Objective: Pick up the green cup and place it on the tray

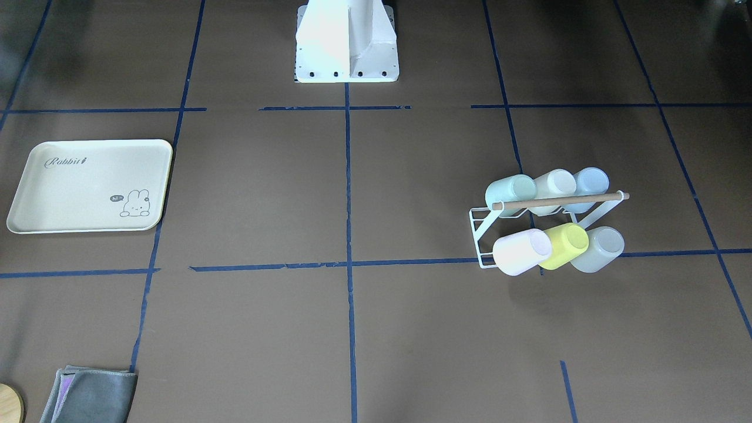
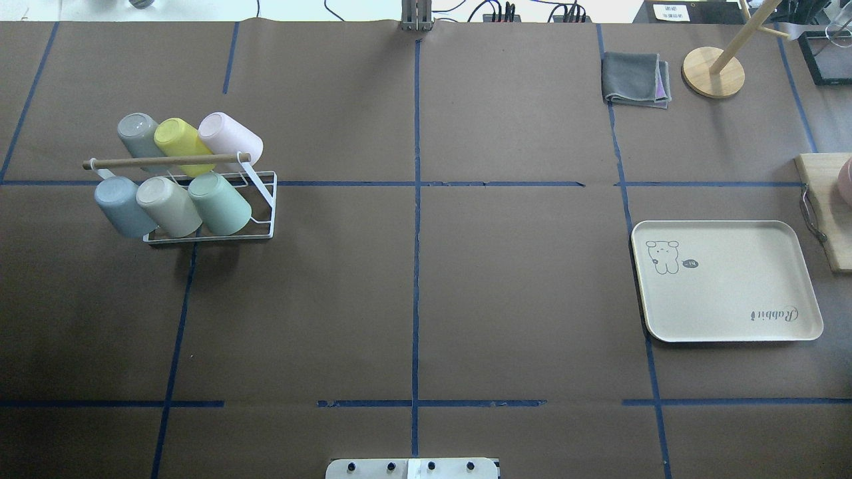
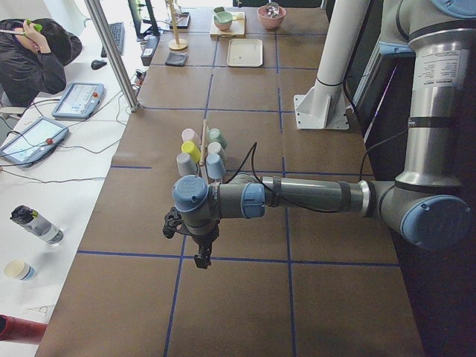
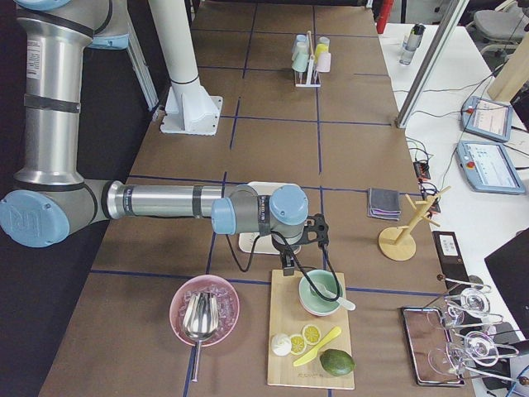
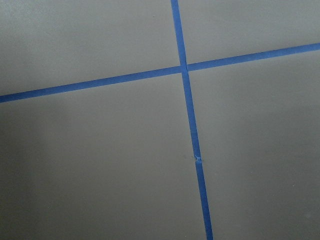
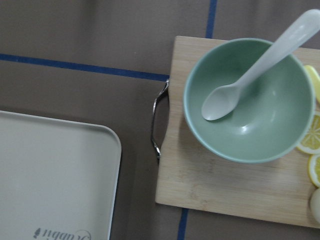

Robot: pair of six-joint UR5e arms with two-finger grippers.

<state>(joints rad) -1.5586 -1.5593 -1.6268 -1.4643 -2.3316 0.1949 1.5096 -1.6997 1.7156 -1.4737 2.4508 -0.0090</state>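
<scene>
Front-facing: the green cup (image 1: 510,191) leans on the wire rack (image 1: 479,235). We judge it light, stiff and smooth, best pinched across its bare wall.

Overhead: it sits at 9 o'clock of the tray (image 2: 732,286), well apart.

Left side: the cup lies at 12 o'clock of the left pincer (image 3: 201,256), which is spread wide open.

Right side: the right pincer (image 4: 289,266) is wide open too.

On the counter's (image 2: 519,279) left, a rack (image 2: 273,213) holding six cups (image 2: 170,206) in two rows; well apart on the right, the tray (image 2: 732,286), a folded cloth (image 2: 632,80) beyond it, a board (image 6: 215,185) bearing a bowl (image 6: 260,135) just beside its outer edge.
</scene>
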